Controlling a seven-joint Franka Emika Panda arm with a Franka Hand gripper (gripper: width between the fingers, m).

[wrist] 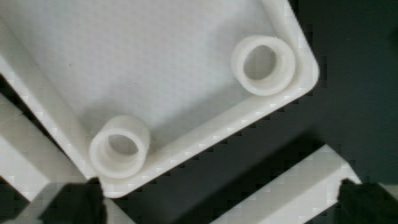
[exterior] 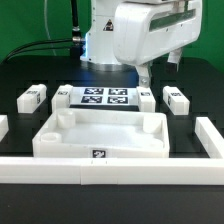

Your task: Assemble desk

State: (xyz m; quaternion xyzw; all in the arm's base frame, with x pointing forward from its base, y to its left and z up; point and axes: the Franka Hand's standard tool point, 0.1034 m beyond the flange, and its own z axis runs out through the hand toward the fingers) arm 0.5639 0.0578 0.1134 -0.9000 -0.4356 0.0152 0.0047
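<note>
Here the end effector (wrist: pixel 217 202) hangs with its fingers (wrist: pixel 71 200) spread wide apart, gripping nothing. The wrist view shows a corner of the desk top (wrist: pixel 143 70) with two round sockets (wrist: pixel 267 65). In the exterior view the desk top (exterior: pixel 100 135) rests on the black tabletop (exterior: pixel 15 80), at 6 o'clock from the marker board (exterior: pixel 105 97). Two legs (exterior: pixel 32 97) lie at the board's 9 o'clock and two other legs (exterior: pixel 177 99) at its 3 o'clock.

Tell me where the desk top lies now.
In the exterior view the desk top lies centred, between the marker board beyond it and the long white border wall nearer the camera.
</note>
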